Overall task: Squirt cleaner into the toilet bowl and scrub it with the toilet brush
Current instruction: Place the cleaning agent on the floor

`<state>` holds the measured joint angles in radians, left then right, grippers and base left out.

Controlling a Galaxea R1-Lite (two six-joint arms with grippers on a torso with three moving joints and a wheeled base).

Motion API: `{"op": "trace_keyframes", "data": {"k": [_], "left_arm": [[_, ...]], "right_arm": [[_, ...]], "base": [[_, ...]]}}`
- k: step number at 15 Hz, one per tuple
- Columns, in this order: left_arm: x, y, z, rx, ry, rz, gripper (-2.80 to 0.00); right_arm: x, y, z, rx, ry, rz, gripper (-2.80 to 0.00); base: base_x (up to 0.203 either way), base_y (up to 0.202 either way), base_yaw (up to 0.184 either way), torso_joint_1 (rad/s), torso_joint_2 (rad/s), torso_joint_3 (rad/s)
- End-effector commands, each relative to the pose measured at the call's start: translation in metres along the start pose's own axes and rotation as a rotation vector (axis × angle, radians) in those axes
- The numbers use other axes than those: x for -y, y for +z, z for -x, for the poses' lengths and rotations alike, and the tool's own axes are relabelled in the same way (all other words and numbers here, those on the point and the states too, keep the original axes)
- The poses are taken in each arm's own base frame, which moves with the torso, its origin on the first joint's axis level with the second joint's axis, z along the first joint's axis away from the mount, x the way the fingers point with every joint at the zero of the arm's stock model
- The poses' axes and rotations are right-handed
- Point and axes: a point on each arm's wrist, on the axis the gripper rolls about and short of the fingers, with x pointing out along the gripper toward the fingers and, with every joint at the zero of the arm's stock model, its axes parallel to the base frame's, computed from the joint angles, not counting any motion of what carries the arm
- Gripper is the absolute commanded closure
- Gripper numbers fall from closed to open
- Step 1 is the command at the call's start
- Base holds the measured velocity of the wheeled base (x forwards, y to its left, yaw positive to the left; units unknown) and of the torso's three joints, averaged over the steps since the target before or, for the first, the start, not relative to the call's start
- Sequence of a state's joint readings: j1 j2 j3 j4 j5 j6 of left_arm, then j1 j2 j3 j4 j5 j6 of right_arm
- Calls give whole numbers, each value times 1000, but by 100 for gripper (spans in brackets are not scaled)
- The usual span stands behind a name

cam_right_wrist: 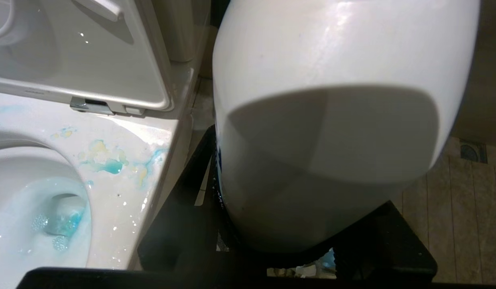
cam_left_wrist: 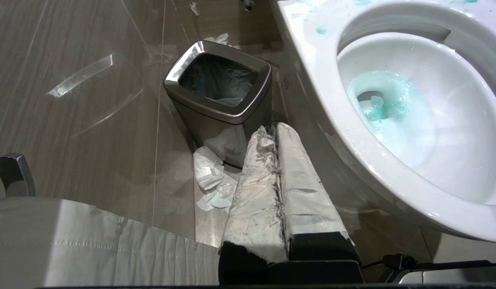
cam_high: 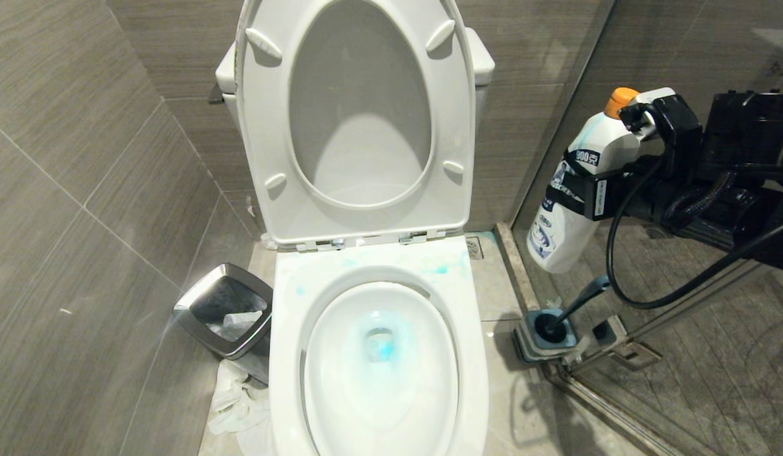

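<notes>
The white toilet bowl (cam_high: pixel 284 361) stands open, its seat and lid raised against the tank. Blue cleaner (cam_high: pixel 380 345) tints the water and smears the back rim (cam_right_wrist: pixel 107 164). My right gripper (cam_high: pixel 578 196) is shut on a white cleaner bottle (cam_high: pixel 556 234) with an orange cap up, held in the air right of the toilet; the bottle (cam_right_wrist: pixel 332 120) fills the right wrist view. Below it, the toilet brush (cam_high: pixel 578 301) leans in its square holder (cam_high: pixel 547 339) on the floor. My left gripper (cam_left_wrist: pixel 274 130), fingers wrapped in white tape, is shut and empty, low beside the bowl (cam_left_wrist: pixel 324 92).
A chrome-rimmed square bin (cam_high: pixel 223 310) stands on the floor left of the toilet, with crumpled tissue (cam_high: pixel 236 402) beside it. A glass shower partition (cam_high: pixel 619 266) and its stone threshold run behind the brush holder. Tiled walls close in on the left and behind.
</notes>
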<state>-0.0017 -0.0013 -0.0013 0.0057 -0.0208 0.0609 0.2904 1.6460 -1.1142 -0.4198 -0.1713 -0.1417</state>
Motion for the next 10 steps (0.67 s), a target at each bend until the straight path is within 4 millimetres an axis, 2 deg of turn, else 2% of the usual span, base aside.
{"op": "trace_keyframes", "data": {"k": [1,5,10], "left_arm": [[0,0,0,-1,-1,1,0],[0,0,0,-1,1,3,0],[0,0,0,-3,2,3,0]], "right_arm": [[-2,-6,-8,9,-2,-1,0],[-8,-24,-34,70,-13,7,0],[-10,-32,-43,50,-10,13,0]], "base": [[0,0,0,0,0,0],[0,0,0,1,1,-22],[0,0,0,4,2,-169]]}}
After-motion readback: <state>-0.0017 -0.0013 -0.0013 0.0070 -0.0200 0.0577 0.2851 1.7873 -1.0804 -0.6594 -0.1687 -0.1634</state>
